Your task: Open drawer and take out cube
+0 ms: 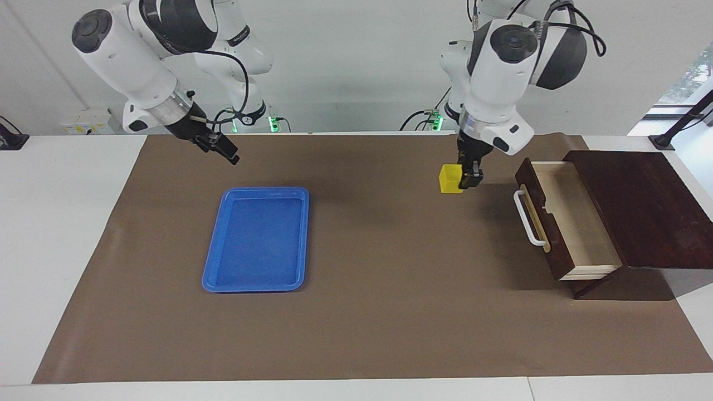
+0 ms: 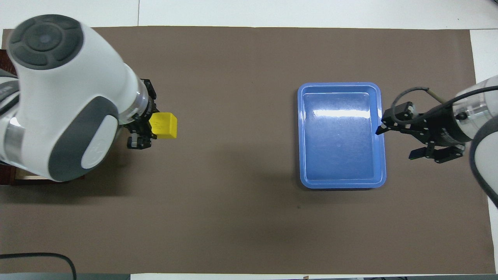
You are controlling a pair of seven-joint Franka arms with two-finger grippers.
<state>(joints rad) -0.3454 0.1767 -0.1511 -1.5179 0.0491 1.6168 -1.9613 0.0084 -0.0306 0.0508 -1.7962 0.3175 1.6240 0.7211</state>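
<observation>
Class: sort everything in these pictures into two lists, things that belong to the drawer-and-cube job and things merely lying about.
Job: drawer, open; yellow cube, held by the left gripper above the mat.
Lying about: blue tray; brown mat; right gripper, open, moving.

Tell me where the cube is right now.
The cube is out of the drawer, held in the left gripper above the brown mat, between the drawer's front and the blue tray.
</observation>
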